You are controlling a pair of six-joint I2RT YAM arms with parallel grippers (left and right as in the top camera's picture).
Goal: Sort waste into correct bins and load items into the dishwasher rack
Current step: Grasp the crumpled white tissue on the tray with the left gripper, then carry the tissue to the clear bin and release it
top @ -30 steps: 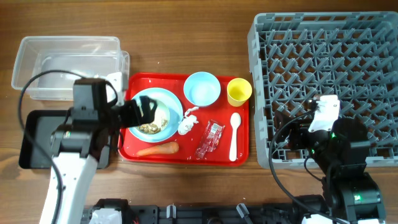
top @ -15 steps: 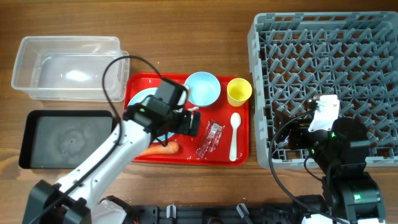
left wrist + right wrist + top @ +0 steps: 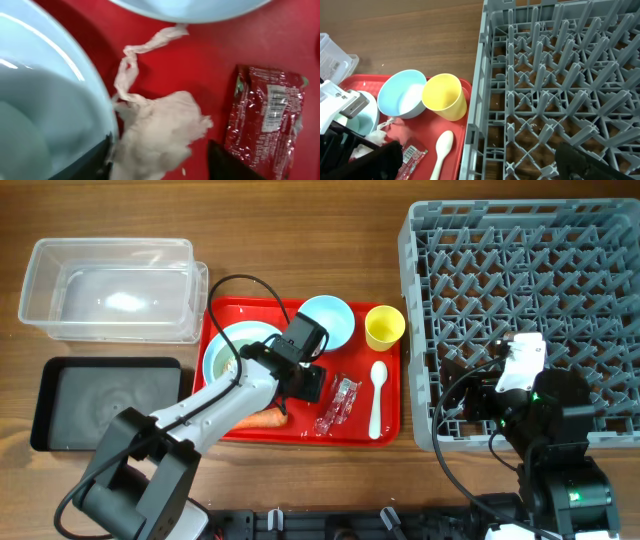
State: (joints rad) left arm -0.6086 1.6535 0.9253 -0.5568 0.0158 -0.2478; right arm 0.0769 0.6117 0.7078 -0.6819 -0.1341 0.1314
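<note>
My left gripper [image 3: 305, 381] is open low over the red serving tray [image 3: 215, 315]. Its fingers [image 3: 160, 167] straddle the white crumpled tissue [image 3: 160, 127]; the left finger touches it. The red-and-clear wrapper [image 3: 267, 117] lies just right of it [image 3: 338, 402]. The carrot [image 3: 262, 418] lies at the tray's front. The light blue plate [image 3: 228, 345] is partly under my arm and the food scraps are hidden. A pale blue bowl [image 3: 325, 320], yellow cup [image 3: 385, 327] and white spoon [image 3: 377, 395] sit on the tray. My right gripper [image 3: 500, 395] is open and empty [image 3: 485, 167] over the grey rack's front edge.
The clear tub [image 3: 110, 290] stands at the back left and the black tray [image 3: 105, 402] in front of it. The grey dishwasher rack [image 3: 530, 310] fills the right side. The cup [image 3: 445, 95] and bowl [image 3: 402, 92] stand close to the rack's left wall.
My left arm has swung right from the black tray's side across the plate and come down over the tissue. The right arm has not moved.
</note>
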